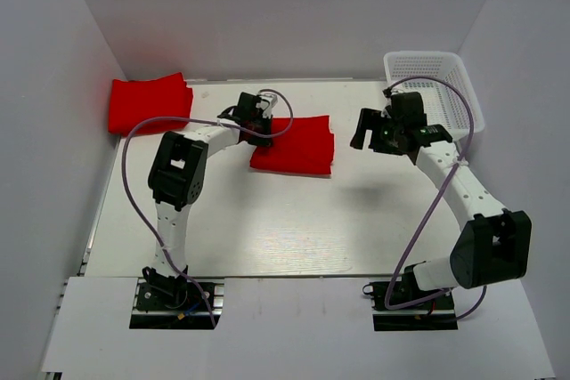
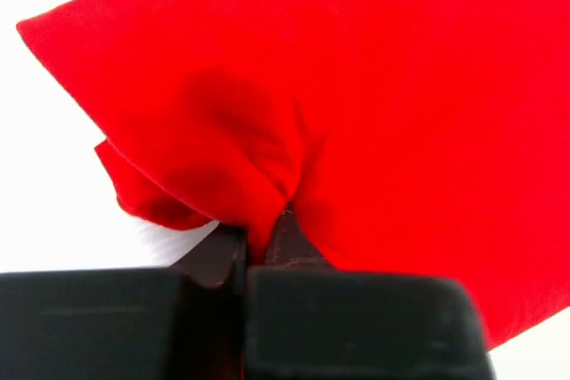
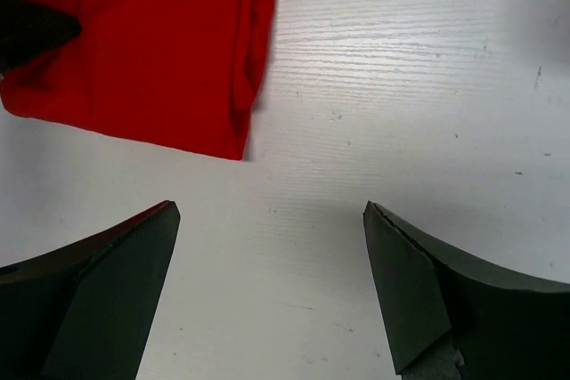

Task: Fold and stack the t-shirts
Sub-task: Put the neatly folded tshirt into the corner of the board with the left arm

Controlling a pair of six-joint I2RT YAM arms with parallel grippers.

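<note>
1. T-shirts, two bright red bundles, lie on the white bench [image 1: 294, 238]. The folded t-shirt [image 1: 298, 144] sits just above the middle of the top view as a flat rectangle. The second t-shirt [image 1: 150, 102] is at the upper left, against the back wall and well apart from the first.
2. In the top view the folded t-shirt's long sides run left to right, slightly tilted. Its right edge shows doubled layers. In the right wrist view it fills the upper left corner, with a fold line running down near its right edge.
3. The second t-shirt is also folded. Its edges look thicker and a little uneven, and I cannot tell how many layers it has.
4. The left jaws are on the middle of the left edge of the folded t-shirt. In the left wrist view they are closed almost fully, with a puckered pinch of red cloth caught between the fingertips [image 2: 287, 236]. Cloth wrinkles fan out from that pinch.
5. The left arm [image 1: 183, 175] reaches up from the lower left of the top view, and a purple cable [image 1: 129, 175] loops beside it.
6. The right jaws are spread wide and hold nothing. In the right wrist view only the bench surface shows between the two dark fingers [image 3: 107, 282]. In the top view they hang to the right of the folded t-shirt without touching it.
7. The right arm [image 1: 463, 193] bends in from the lower right.
8. A white mesh basket [image 1: 434, 86] stands at the upper right, just behind the right wrist.
</note>
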